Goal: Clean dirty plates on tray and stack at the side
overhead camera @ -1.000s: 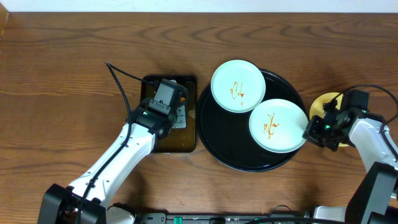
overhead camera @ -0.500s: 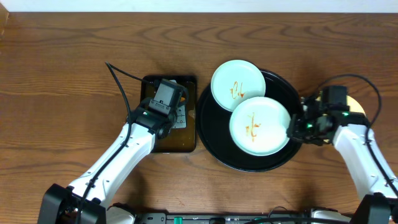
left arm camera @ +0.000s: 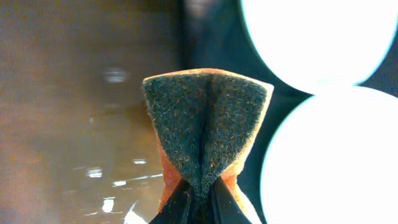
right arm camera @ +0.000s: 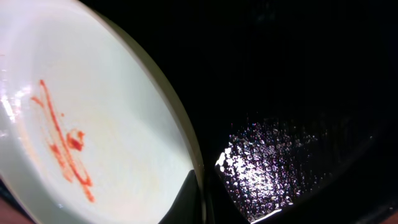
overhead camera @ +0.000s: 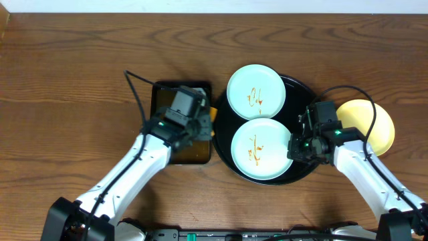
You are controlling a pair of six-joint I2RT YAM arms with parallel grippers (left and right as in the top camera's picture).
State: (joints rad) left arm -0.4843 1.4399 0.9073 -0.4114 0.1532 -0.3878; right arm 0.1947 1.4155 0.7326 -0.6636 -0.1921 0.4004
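Plate [overhead camera: 261, 148] dragged leftward across tray [overhead camera: 222, 127]; left wrist and overhead show pinched sponge [left arm camera: 207, 134].

Two plates [overhead camera: 256, 92] on tray [overhead camera: 222, 127] (third plate [overhead camera: 369, 123] rightward).

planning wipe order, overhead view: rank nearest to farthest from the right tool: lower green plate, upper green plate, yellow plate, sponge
1. lower green plate, gripped by the right tool
2. upper green plate, up-left, and yellow plate, right: too close to call
3. sponge, far left
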